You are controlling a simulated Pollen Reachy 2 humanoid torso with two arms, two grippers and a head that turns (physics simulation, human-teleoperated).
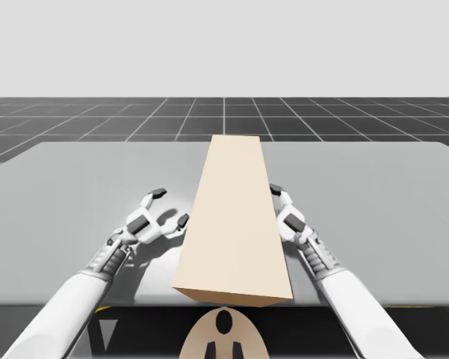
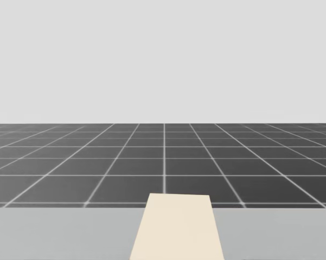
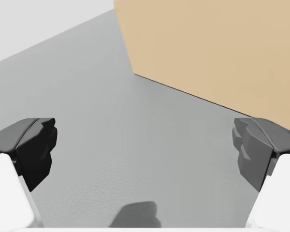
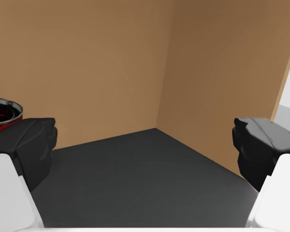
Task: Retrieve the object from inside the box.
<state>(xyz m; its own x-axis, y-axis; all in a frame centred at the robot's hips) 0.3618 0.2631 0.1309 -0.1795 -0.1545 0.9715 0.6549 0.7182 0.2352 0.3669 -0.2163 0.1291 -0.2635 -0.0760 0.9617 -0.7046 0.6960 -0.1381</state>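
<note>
My right gripper [image 4: 145, 140], spread wide, faces into the tan box [image 4: 111, 63]; the red can [image 4: 2, 113] stands just beyond one finger

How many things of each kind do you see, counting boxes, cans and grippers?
tan box: 1
red can, inside the box: 1
grippers: 2, left gripper and right gripper, both open
Total: 4
</note>
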